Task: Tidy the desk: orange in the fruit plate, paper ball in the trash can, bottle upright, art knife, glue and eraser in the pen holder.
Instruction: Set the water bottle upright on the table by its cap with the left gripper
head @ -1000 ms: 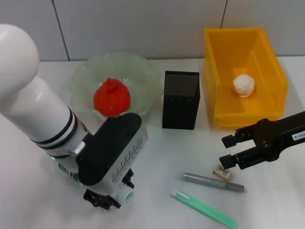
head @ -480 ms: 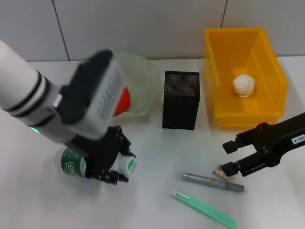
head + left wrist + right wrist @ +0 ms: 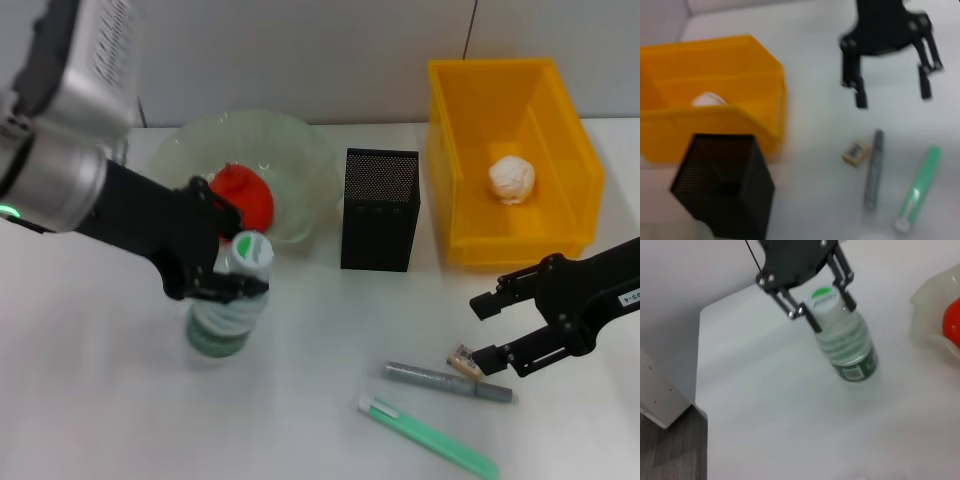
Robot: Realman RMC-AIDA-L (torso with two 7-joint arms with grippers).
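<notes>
While upright, bottle (image 3: 228, 305) between left fingers (image 3: 205, 222).

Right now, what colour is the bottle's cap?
White with a green centre; the cap shows best in the head view.

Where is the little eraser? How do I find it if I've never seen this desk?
Start at the big yellow trash can and look at the desk just in front of it, toward the robot. By the right gripper lies the eraser, at the end of a gray pen-like stick. It is the only short tan block; its neighbours are long and thin.
</notes>
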